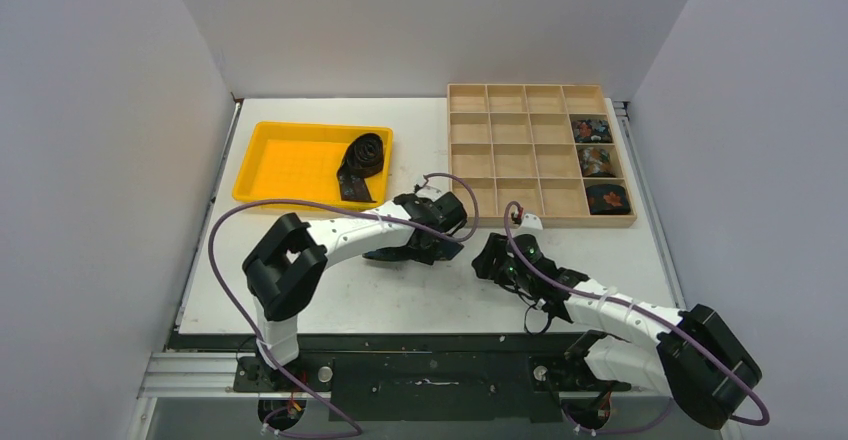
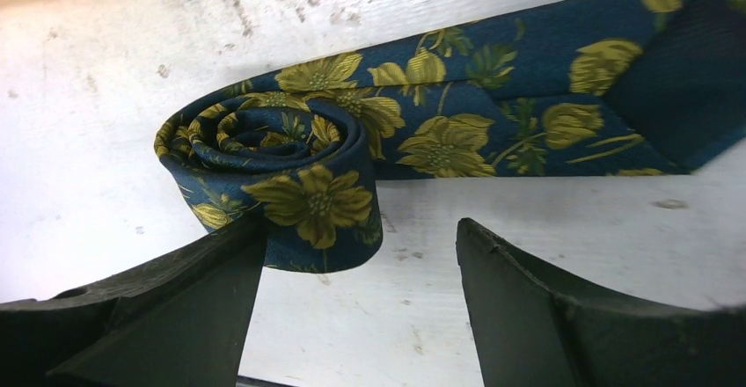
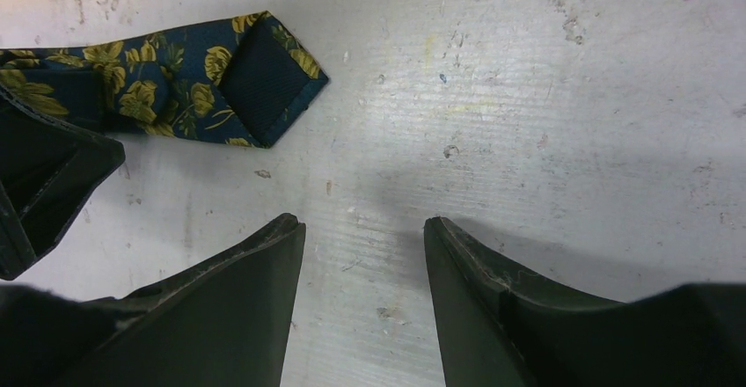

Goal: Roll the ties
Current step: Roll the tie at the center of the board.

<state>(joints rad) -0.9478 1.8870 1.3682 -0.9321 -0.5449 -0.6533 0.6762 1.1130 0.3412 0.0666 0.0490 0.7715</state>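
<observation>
My left claw (image 2: 359,222) sits with its jaws spread, one finger just beside the coil (image 2: 290,176) of the navy floral tie (image 2: 493,97), which lies partly rolled on the table (image 3: 545,97). My right claw (image 3: 362,222) hangs open above the table near the tie's pointed end (image 3: 264,79). A black tie (image 1: 360,160) lies in the yellow tray (image 1: 280,165); three rolled ties (image 1: 592,162) sit in the wooden organizer's (image 1: 510,150) right column

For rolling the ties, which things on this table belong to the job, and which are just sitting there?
Job: half-rolled floral tie on the table; dark tie in the yellow tray; three rolled ties in the wooden box.
Just sitting there: yellow tray, wooden box; they only hold ties.
</observation>
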